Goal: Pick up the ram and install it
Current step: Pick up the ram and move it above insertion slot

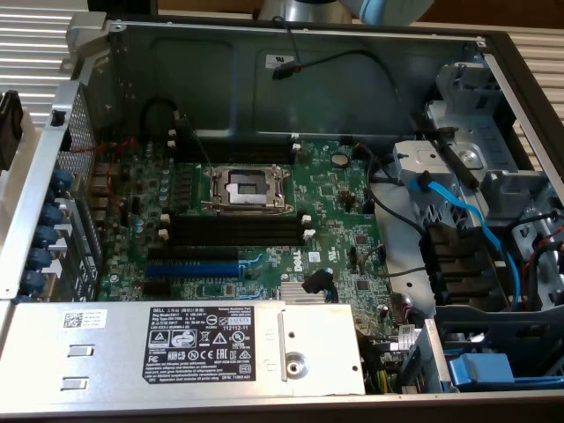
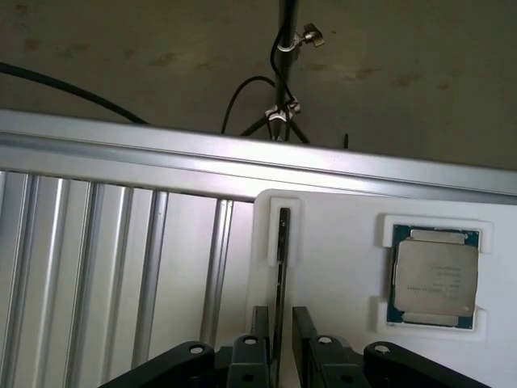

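The gripper (image 2: pixel 281 335) stands open with a finger on each side of the ram (image 2: pixel 283 242) and a sliver of white between each finger (image 2: pixel 260 327) and the board, so nothing is gripped. The ram stands on its long edge in a narrow groove of a white holder tray (image 2: pixel 339 267), seen edge-on as a thin dark strip. A processor chip (image 2: pixel 435 279) lies flat in its own recess of the same tray, well apart from the stick.

In the exterior view the open computer case shows the motherboard (image 1: pixel 335 203) in the middle of the frame. The long black slots (image 1: pixel 233 231) with white end clips lie just below centre, with no stick seated in them, so the install is not yet done. The blue expansion slot (image 1: pixel 192 268) runs just beneath them and the bare processor socket (image 1: pixel 246 187) sits above.

As for handling, the stick looks light and stiff but thin and fragile (a bare board with chips on its faces). It would best be pinched across its two flat faces, near the middle of its length – squarely, so it does not tilt – and kept clear of the contact edge down in the groove.
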Robot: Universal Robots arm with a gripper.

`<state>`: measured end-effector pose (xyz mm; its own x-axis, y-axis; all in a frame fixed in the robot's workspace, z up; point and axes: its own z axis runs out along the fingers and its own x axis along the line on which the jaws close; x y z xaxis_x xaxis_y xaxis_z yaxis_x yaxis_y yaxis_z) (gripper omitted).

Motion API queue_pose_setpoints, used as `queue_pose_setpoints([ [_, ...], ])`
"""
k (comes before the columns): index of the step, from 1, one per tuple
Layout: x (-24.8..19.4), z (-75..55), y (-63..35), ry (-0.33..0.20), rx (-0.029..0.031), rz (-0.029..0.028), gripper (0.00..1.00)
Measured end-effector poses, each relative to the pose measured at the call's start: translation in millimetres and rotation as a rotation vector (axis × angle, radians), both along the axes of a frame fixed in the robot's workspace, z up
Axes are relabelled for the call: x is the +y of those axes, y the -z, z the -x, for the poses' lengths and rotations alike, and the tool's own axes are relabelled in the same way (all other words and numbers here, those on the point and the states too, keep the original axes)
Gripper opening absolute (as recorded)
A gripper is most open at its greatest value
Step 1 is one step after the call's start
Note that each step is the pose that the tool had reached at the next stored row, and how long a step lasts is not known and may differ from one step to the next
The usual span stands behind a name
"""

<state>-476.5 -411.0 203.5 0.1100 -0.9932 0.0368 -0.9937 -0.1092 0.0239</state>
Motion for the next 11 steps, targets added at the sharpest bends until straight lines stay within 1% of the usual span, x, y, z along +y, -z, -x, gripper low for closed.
queue_pose_setpoints([
  [11, 0.0, -2.1, 2.1, -0.005, -0.0001, 0.0009, 0.26],
])
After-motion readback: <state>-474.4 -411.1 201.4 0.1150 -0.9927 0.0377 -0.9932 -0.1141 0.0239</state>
